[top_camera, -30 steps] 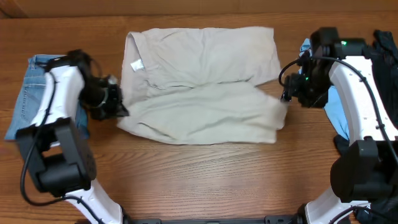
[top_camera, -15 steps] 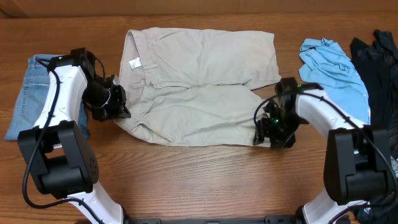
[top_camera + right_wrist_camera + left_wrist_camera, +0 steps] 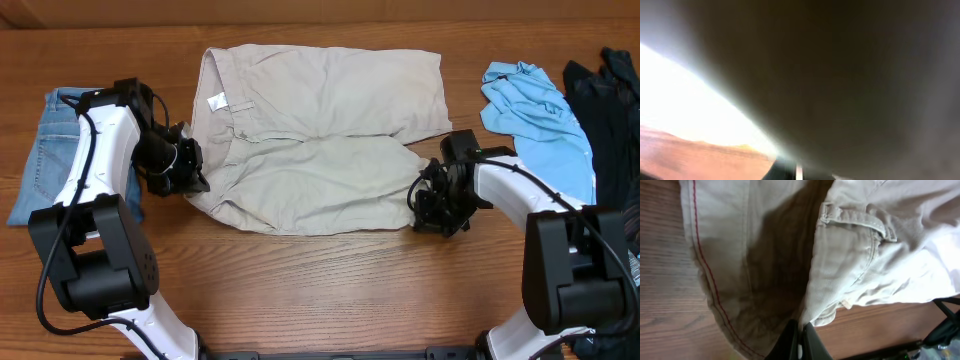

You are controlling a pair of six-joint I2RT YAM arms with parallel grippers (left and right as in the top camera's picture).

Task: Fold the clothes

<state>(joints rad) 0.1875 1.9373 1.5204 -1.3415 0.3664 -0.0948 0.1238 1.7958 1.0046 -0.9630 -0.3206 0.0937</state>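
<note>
The soft, floppy shorts need corner holds: your left gripper pinches the edge at its tips, and I cannot tell the right gripper's grip.

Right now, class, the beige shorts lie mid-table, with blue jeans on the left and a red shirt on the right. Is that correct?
Not quite. The shirt to the right of the shorts is light blue, not red, as the overhead view shows. The blue jeans do lie on the left.
</note>
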